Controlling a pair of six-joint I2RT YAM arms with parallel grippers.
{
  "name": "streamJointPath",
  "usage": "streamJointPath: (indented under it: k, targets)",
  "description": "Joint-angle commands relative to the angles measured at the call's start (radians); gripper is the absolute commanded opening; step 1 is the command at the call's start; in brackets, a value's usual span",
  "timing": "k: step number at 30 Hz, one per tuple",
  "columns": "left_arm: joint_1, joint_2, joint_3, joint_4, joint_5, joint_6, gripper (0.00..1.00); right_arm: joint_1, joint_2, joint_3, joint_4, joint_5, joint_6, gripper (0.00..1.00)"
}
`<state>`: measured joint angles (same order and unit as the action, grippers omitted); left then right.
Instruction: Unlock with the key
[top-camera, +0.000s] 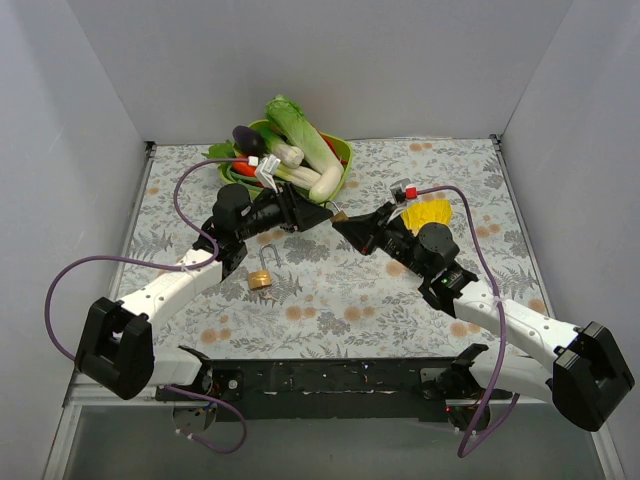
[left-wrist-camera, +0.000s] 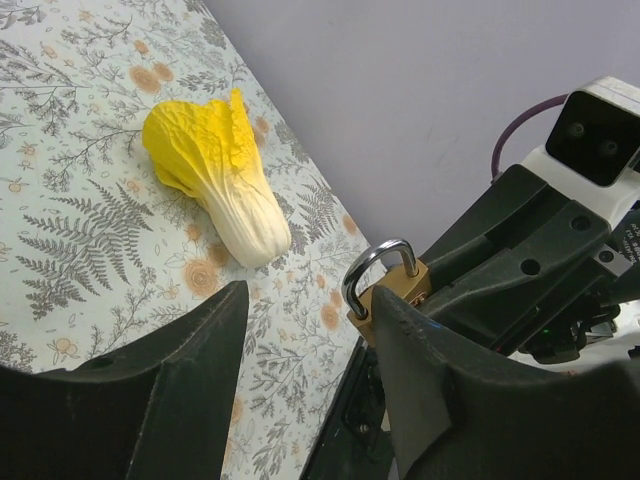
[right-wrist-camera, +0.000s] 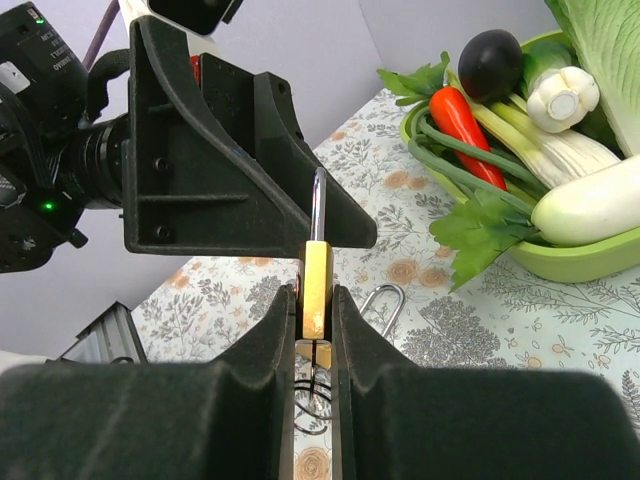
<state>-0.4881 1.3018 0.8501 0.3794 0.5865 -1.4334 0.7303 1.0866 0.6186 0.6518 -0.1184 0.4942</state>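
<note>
Floral tablecloth, grey walls | right gripper (right-wrist-camera: 315, 297) clamped on small brass padlock (right-wrist-camera: 318, 268), shackle upright | left gripper (left-wrist-camera: 310, 300) half open, empty; padlock at its 3 o'clock, nearest | key unclear: dark rings (right-wrist-camera: 312, 400) hang beneath padlock

readable text: none
camera housing (right-wrist-camera: 45, 60): small white print, too fine to read
sticker (left-wrist-camera: 630, 240): on right arm, cut by frame edge, illegible
small padlock (right-wrist-camera: 318, 285): brass side only, no stamp legible
large padlock (top-camera: 261, 279): too small to read
</note>
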Motion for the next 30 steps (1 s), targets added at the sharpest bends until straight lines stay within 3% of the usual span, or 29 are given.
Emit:
streamJointPath:
  k: [1,6,11,16,25,30]
  targets:
    - [-0.027,-0.001,0.040,-0.013,-0.002,0.027,0.51,0.000,-0.014,0.044,0.062,0.006,-0.006,0.01]
    - [-0.032,0.004,0.041,-0.031,-0.023,0.034,0.50,0.000,-0.017,0.050,0.063,-0.010,-0.008,0.01]
    - [-0.033,0.013,0.035,-0.042,-0.050,0.039,0.43,0.000,-0.030,0.049,0.083,-0.047,0.013,0.01]
    - [-0.043,-0.002,0.012,0.002,-0.051,0.041,0.44,0.000,-0.048,0.049,0.109,-0.064,0.098,0.01]
    - [-0.052,-0.064,-0.065,0.144,-0.030,0.053,0.77,-0.002,-0.060,0.049,0.178,-0.098,0.214,0.01]
    - [-0.053,-0.082,-0.056,0.122,-0.042,0.062,0.84,-0.002,-0.085,0.044,0.105,-0.049,0.166,0.01]
